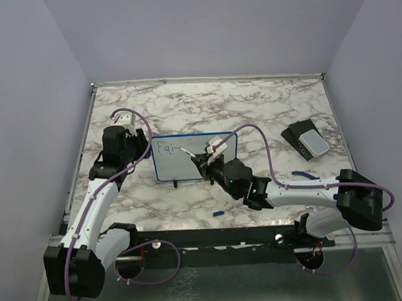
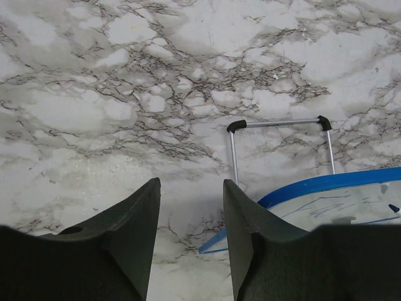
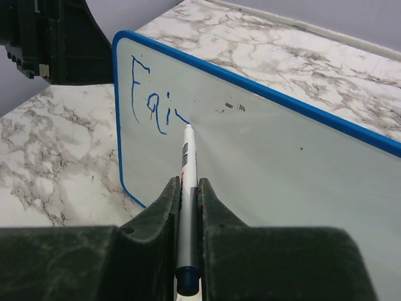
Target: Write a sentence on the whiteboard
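Top view, whiteboard: stands mid-table on the marble tabletop, face toward the arm bases. Bare marble runs behind it to the far rim.
Top view, left gripper: just beside the whiteboard's left edge.
Top view, right gripper: in front of the whiteboard's face, clamped on a marker.
Top view, eraser: well to the right of the whiteboard, near the table's right edge.
Top view, blue cap: on the marble in front of the whiteboard, apart from it.
Left wrist, left gripper: fingers parted, marble and the whiteboard's blue corner seen in the gap, holding nothing.
Left wrist, whiteboard: its blue-framed corner passes behind the right-hand finger. Its wire stand rests on the marble beyond.
Right wrist, right gripper: closed tight on the marker, whose tip touches the whiteboard.
Right wrist, sentence: blue "Fai" near the whiteboard's upper left corner, with unmarked white to the right and below.
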`<state>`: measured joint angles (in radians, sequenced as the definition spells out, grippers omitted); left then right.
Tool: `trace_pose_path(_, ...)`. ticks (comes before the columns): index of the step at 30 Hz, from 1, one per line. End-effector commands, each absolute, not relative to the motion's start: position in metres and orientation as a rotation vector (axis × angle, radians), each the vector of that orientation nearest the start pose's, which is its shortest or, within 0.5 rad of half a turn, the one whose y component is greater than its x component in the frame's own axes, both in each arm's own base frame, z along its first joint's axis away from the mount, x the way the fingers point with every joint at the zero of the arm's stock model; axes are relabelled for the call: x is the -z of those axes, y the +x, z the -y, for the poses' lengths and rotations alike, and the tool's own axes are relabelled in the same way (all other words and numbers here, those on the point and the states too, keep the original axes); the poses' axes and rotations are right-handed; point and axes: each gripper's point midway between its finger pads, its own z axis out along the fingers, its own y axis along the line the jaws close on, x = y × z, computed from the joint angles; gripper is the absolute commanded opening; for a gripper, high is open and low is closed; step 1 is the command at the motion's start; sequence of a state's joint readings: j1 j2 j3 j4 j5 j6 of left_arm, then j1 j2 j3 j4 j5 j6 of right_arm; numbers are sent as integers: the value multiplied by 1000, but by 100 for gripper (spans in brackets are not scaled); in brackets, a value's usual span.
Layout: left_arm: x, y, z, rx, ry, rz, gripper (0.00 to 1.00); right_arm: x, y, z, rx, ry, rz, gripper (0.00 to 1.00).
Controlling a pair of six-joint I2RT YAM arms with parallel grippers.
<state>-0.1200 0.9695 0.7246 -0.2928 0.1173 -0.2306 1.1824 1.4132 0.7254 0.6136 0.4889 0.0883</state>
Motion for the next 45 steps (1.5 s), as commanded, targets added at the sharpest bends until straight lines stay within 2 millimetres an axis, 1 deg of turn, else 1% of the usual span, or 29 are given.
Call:
trace_pose_path(1, -170, 305, 74, 370, -20, -2108, 47, -228, 238, -373, -594, -525, -1515, 1)
trace_pose_path(5, -170, 306, 74, 370, -20, -2110, 47, -232, 244, -375, -577, -505, -1509, 1)
trace_pose_path(11, -169, 305, 74, 370, -21, -2112, 47, -236, 246, -382, -577, -514, -1493, 1)
trace_pose_path(19, -170, 306, 74, 371, -21, -2110, 47, -231, 251, -385, -554, -509, -1510, 1)
trace_pose_path(26, -171, 305, 75, 372, -19, -2106, 47, -222, 254, -383, -526, -494, -1541, 1)
trace_pose_path(33, -172, 305, 74, 372, -21, -2103, 47, -209, 250, -377, -527, -489, -1582, 1)
trace_pose_path(45, -172, 305, 75, 373, -20, -2104, 47, -189, 244, -375, -543, -515, -1634, 1)
